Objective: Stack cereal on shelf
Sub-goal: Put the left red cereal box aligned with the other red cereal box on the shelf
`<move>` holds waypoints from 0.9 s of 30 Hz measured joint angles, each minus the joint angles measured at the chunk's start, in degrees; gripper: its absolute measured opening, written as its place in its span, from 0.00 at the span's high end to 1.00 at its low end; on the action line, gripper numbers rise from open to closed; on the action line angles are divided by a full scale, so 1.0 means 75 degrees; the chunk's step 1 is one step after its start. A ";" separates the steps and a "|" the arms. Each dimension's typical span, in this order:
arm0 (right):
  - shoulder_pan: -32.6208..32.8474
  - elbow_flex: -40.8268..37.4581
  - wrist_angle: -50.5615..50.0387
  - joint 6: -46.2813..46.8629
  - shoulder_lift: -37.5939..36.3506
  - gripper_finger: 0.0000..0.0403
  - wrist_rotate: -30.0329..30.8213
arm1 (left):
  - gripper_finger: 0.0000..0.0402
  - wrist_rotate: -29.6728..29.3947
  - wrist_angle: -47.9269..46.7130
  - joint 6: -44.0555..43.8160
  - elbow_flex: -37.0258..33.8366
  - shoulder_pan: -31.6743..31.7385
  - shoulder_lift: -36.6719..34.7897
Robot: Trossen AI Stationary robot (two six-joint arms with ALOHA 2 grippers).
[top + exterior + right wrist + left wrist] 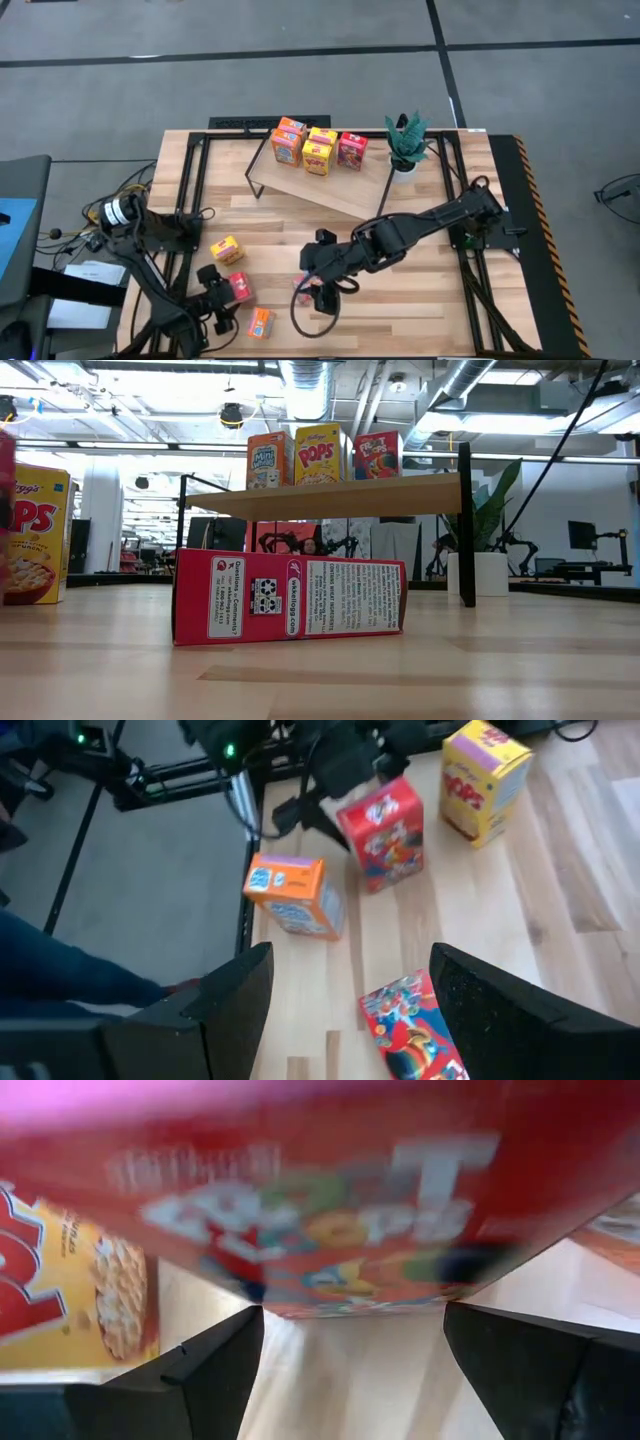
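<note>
Pick-up stage, with part of the stock already shelved. Three cereal boxes stand on the shelf (330, 195) toward twelve o'clock on the tabletop (420, 300): an orange one (287, 141), a yellow one (319, 152), a red one (352, 150). A potted plant (405, 143) sits just beside the shelf, at one o'clock.

Four boxes remain loose near six and seven o'clock:
- yellow box (226, 249), upright, at about eight o'clock
- red box (239, 288), right at the left claw (222, 298)
- orange box (260, 322), lowest, near the front edge
- red box lying flat (306, 288), under the right claw (318, 290)

Your left claw stands wide. Its wrist view is filled by the red box (320, 1200), the dark fingers (210, 1370) either side and just short of it. No grip yet.

Your right claw is also wide, empty, hovering above the flat red box (415, 1030), which shows between its fingers (200, 1015) but offset toward one of them.

Next move, as you judge it: pick one arm. For the left, push forward so the box sits between the pads, then close. For the right, centre over the flat box before descending. Keep the two arms from crowding each other; they are near.
</note>
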 joint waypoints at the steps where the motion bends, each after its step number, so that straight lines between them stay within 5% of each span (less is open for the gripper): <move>1: -0.0044 0.0000 0.0065 0.0029 0.0000 0.27 0.0061 | 0.25 -0.0020 0.0034 0.0100 -0.0031 0.0042 0.0000; 27: -0.0598 -0.0003 0.0749 -0.0968 0.0000 0.27 0.0356 | 0.25 -0.0968 0.2402 0.5193 -0.1019 0.1230 -0.0009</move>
